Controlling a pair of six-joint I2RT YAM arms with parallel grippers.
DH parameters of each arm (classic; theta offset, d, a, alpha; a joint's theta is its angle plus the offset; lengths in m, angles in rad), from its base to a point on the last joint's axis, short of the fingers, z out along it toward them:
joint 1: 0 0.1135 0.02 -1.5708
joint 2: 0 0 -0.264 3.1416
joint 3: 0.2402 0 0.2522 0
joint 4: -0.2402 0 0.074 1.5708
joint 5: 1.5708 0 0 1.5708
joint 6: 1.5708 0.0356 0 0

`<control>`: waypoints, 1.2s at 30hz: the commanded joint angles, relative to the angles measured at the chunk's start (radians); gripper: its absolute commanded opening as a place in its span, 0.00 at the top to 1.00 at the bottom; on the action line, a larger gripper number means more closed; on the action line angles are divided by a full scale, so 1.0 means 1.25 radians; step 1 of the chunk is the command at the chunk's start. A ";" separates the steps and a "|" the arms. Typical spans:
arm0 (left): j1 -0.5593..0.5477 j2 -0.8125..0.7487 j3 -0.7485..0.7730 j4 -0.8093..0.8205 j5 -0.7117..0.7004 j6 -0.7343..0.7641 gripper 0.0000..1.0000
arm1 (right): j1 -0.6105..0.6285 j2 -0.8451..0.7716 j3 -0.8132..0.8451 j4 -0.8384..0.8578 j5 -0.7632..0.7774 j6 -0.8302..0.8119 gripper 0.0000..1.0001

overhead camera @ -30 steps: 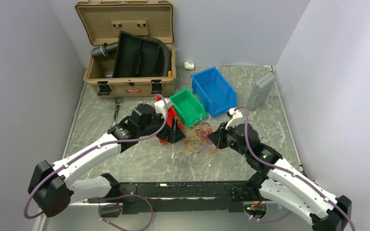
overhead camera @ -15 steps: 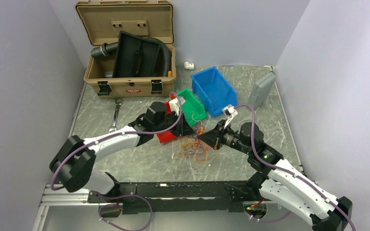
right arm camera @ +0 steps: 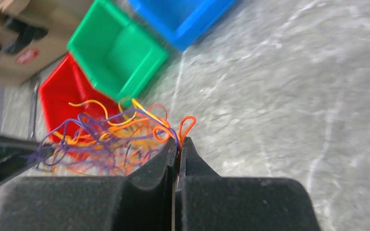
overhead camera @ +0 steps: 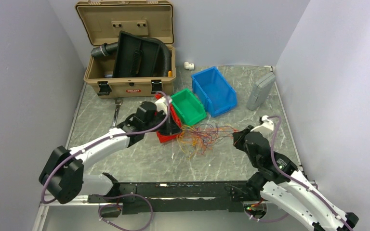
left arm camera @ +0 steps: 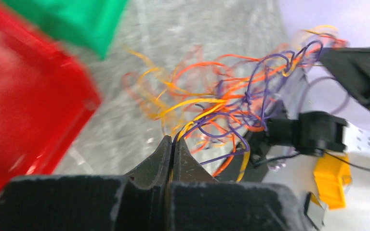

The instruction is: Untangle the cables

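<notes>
The cables (overhead camera: 203, 134) are a loose tangle of thin orange, yellow and purple wires stretched between my two grippers over the table's middle. My left gripper (overhead camera: 177, 129) is shut on wires at the tangle's left end, beside the red bin; in the left wrist view yellow and purple cables (left arm camera: 221, 108) run out from between its tips (left arm camera: 174, 140). At the tangle's right end my right gripper (overhead camera: 235, 137) is shut on orange and purple cables (right arm camera: 120, 130), which loop out at its tips (right arm camera: 178, 141).
A red bin (overhead camera: 165, 134), a green bin (overhead camera: 188, 106) and a blue bin (overhead camera: 214, 90) stand behind the tangle. An open tan case (overhead camera: 127, 53) with a black hose sits at the back left. A grey box (overhead camera: 260, 90) lies at the right, a wrench (overhead camera: 116, 109) at the left.
The left gripper has shut on the wires' left end. The right gripper, still shut, has pulled to the right, and the bundle has spread out between the two.
</notes>
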 commanded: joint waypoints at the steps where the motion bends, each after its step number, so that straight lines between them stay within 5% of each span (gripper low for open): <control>1: 0.071 -0.085 -0.043 -0.161 -0.115 0.050 1.00 | -0.006 -0.041 0.047 -0.130 0.245 0.089 1.00; 6: 0.081 -0.141 -0.029 -0.263 -0.229 0.065 1.00 | -0.006 -0.048 0.039 -0.107 0.257 0.061 1.00; 9: 0.087 -0.159 -0.011 -0.337 -0.324 0.048 1.00 | -0.006 -0.011 0.082 -0.300 0.367 0.284 1.00; 13: 0.089 -0.204 -0.014 -0.376 -0.399 0.035 1.00 | -0.006 0.044 0.117 -0.393 0.409 0.370 1.00; 17: 0.091 -0.244 -0.030 -0.371 -0.412 0.027 1.00 | -0.006 0.072 0.119 -0.347 0.383 0.287 1.00; 20: 0.091 -0.263 -0.057 -0.282 -0.285 0.068 1.00 | -0.006 0.051 0.093 -0.177 0.282 0.102 1.00; 21: 0.091 -0.267 -0.067 -0.236 -0.232 0.079 1.00 | -0.006 0.041 0.076 -0.117 0.231 0.027 0.95; 23: 0.089 -0.264 -0.080 -0.171 -0.118 0.095 0.98 | -0.006 0.014 0.044 0.000 0.096 -0.098 0.56; 24: 0.087 -0.261 -0.080 -0.154 -0.077 0.099 0.92 | -0.006 0.003 0.030 0.047 0.028 -0.149 0.36; 26: 0.072 -0.256 -0.067 -0.157 -0.055 0.114 0.66 | -0.006 -0.006 0.006 0.121 -0.087 -0.208 0.22; 30: 0.017 -0.260 -0.042 -0.199 -0.101 0.159 0.32 | -0.006 0.050 0.004 0.171 -0.232 -0.241 0.16; 36: -0.029 -0.228 -0.022 -0.214 -0.119 0.182 0.23 | -0.006 0.203 0.016 0.189 -0.316 -0.262 0.19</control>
